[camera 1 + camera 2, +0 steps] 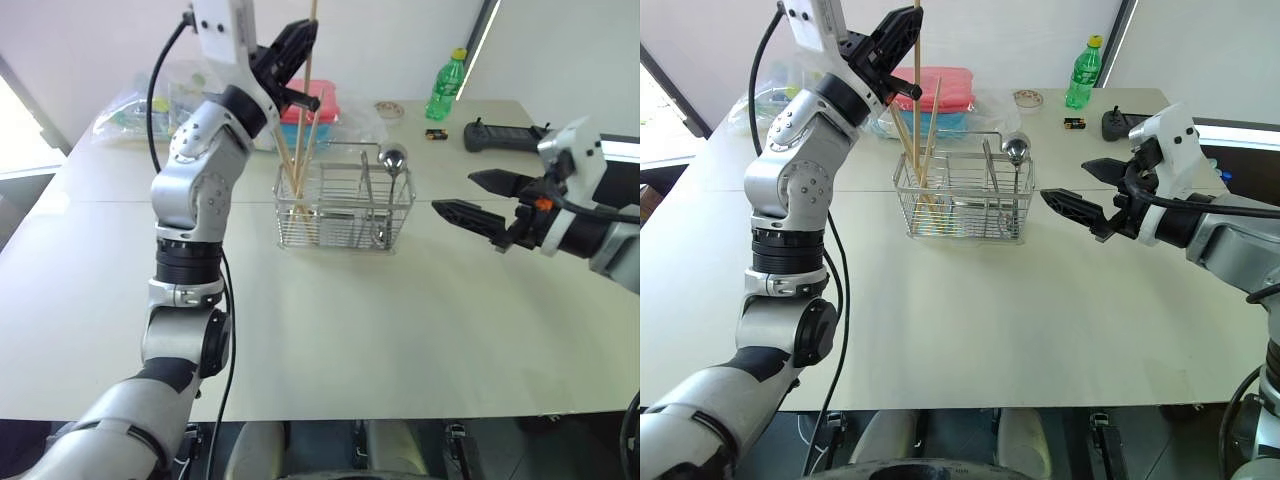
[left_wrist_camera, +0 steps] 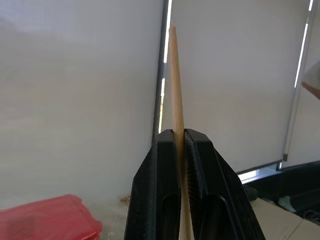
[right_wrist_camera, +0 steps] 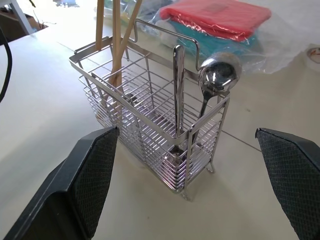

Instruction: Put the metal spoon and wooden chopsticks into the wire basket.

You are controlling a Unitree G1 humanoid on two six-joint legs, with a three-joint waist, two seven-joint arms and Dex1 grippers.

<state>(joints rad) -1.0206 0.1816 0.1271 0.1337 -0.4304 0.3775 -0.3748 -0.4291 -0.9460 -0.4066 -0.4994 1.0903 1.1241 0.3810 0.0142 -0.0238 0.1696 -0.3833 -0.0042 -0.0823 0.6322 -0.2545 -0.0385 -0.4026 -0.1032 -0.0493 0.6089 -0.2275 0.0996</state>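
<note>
- Two pale wooden chopsticks lean in our silver wire basket; our left gripper pinches another above it.
- Shiny metal spoon stands bowl-up inside.
- Our right gripper gapes wide, empty.

Pale table, white blinds

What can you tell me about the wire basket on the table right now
The wire basket is a shiny silver grid caddy, rectangular, with inner dividers and a loop handle, standing upright on the pale table. A metal spoon stands bowl-up at one end, with another metal handle beside it. Wooden chopsticks lean in the other end.
</note>
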